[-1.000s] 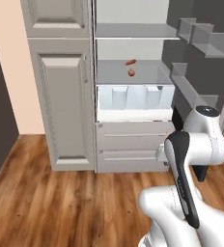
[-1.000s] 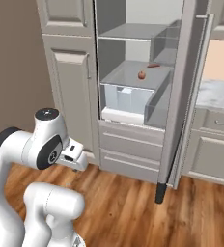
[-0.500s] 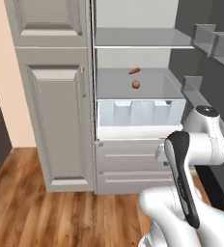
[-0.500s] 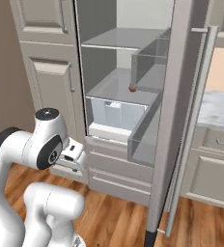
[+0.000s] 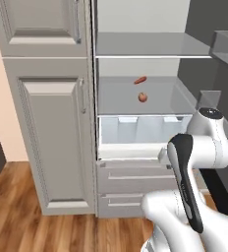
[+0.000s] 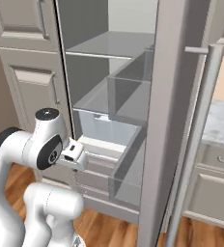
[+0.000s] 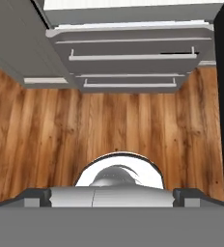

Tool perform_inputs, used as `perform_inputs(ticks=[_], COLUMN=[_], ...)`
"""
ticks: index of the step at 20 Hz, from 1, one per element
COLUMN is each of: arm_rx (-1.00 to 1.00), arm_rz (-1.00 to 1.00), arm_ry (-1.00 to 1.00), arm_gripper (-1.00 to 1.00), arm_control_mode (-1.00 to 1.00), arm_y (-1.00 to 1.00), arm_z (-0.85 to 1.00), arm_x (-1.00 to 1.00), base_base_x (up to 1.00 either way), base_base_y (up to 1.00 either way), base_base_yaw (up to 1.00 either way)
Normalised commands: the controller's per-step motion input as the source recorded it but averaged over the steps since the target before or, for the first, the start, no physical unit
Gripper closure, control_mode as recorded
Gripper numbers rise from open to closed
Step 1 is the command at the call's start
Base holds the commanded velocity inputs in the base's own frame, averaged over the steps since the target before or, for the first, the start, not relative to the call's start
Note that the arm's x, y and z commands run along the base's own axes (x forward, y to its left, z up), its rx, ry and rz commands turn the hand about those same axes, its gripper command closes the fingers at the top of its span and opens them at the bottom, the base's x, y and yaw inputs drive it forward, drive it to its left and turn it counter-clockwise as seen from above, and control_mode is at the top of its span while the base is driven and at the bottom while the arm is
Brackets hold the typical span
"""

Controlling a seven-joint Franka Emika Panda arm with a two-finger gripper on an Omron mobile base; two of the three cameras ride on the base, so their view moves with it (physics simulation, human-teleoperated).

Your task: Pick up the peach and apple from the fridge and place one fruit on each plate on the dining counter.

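Gripper: folded low in front of the robot and aimed down at the wooden floor (image 7: pixel 114 120); the hand (image 6: pixel 74 152) shows as a small white block beside the arm's upper joint, and whether its fingers are spread or pressed together cannot be told; nothing is seen in its hold
Fridge: the fridge (image 5: pixel 135 106) stands open straight ahead, pale grey inside, with flat shelves and a translucent drawer (image 5: pixel 143 134) below the middle shelf; its dark door (image 6: pixel 169 120) swings out on the right side
Fruit: one small round reddish fruit (image 5: pixel 142 97) sits on the middle shelf, toward the front; it is too small to say surely whether it is the peach or the apple
Other item: an elongated orange-red piece (image 5: pixel 140 79) lies just behind and above that fruit on the same shelf
Surroundings: a tall beige panelled cabinet (image 5: pixel 47 123) stands just left of the fridge; a marble-topped counter (image 6: pixel 220 123) shows past the door
Progress: judged about midway; one fruit has likely been taken out already, no plate is in sight, and one placement is likely left to do
Next step: the arm likely must unfold and reach up to the middle shelf
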Motion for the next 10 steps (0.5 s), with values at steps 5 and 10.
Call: perform_inputs(ticks=[5,10], arm_rx=[0.0,0.0], arm_rz=[0.0,0.0], arm_ry=[0.0,0.0], arm_gripper=[-1.0,-1.0], arm_control_mode=[1.0,1.0], arm_y=[0.0,0.0], arm_z=[0.0,0.0], arm_x=[0.0,0.0], base_base_x=[0.63,0.56], base_base_y=[0.0,0.0], base_base_yaw=[0.0,0.0])
